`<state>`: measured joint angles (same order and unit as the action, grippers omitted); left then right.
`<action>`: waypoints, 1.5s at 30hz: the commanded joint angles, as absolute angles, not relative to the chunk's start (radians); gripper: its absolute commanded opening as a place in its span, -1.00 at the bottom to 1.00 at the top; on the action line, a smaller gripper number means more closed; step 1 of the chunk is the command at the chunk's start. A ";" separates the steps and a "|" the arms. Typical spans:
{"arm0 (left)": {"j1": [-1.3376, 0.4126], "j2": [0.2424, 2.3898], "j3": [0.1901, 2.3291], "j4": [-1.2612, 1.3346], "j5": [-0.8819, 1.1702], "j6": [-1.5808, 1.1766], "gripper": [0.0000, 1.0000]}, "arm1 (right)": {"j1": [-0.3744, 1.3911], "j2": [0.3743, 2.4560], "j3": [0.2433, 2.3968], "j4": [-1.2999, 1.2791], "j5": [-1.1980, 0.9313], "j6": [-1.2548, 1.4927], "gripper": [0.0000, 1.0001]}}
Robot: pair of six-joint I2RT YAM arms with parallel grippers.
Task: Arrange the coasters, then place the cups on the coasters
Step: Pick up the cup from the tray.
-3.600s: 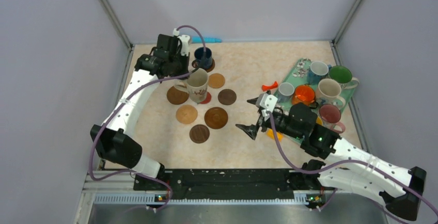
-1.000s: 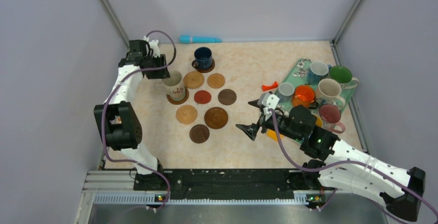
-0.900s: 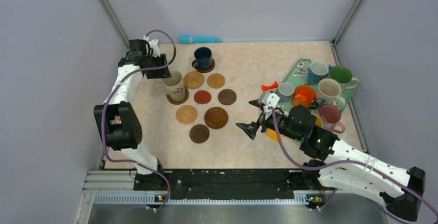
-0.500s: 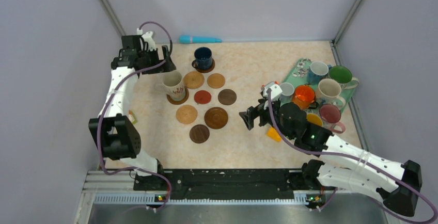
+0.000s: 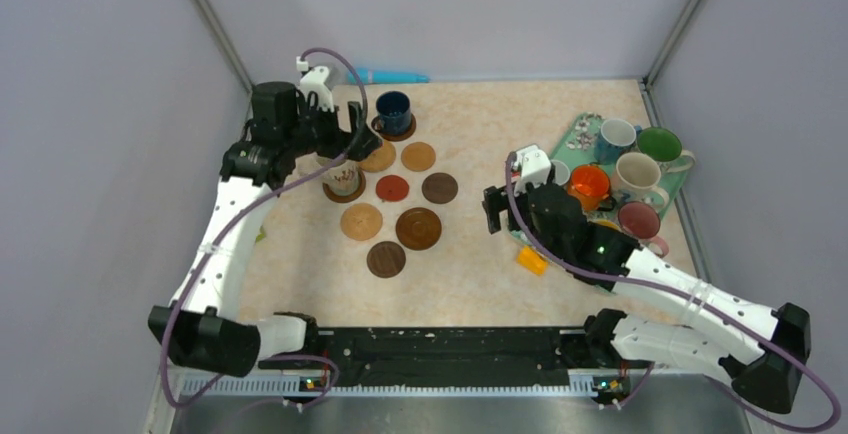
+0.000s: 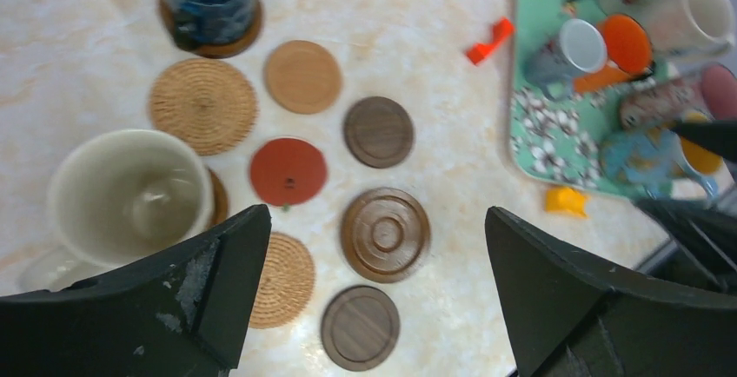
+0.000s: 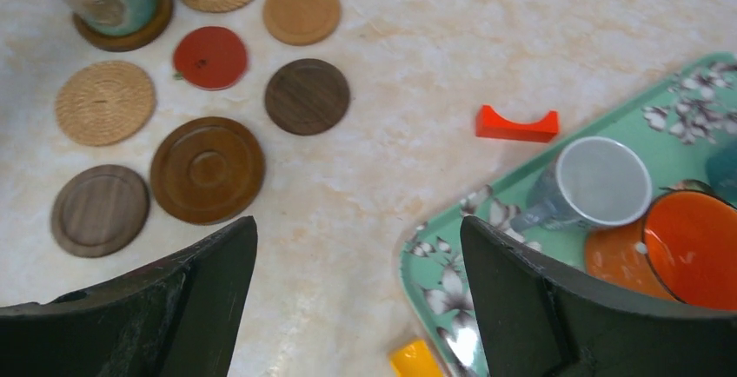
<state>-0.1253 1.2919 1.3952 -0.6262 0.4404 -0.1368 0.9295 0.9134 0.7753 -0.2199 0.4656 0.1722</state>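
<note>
A dark blue cup (image 5: 393,109) stands on a coaster at the back. A cream cup (image 6: 130,195) stands on a dark coaster (image 7: 126,25) at the left of the group. The other coasters lie bare. Among them are a red one (image 5: 392,188), a large ridged one (image 5: 418,228) and a dark one (image 5: 386,259). My left gripper (image 5: 347,136) hovers open above the cream cup, holding nothing. My right gripper (image 5: 498,210) hangs open and holds nothing, between the coasters and the tray. Several more cups, one grey-white (image 7: 591,186) and one orange (image 7: 691,247), sit on the tray.
The teal floral tray (image 5: 574,138) lies at the right. A red block (image 7: 516,123) lies just off its left edge and a yellow block (image 5: 532,260) by its near corner. A blue pen-like object (image 5: 388,77) rests along the back wall.
My left gripper opened off the cream cup, left it on its coaster, then rose and swung right over it. My right arm turned and moved back toward the tray.
</note>
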 commanded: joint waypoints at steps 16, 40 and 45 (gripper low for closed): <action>-0.290 0.780 0.853 -0.462 0.302 -0.198 0.98 | 0.367 0.995 1.039 -0.455 0.448 0.022 -0.02; -0.314 0.714 0.855 -0.490 0.169 -0.212 0.97 | -0.141 1.387 1.271 -0.394 0.104 0.061 -0.05; -0.316 0.719 0.854 -0.491 0.166 -0.211 0.97 | -0.190 1.495 1.346 -0.345 0.104 0.036 -0.10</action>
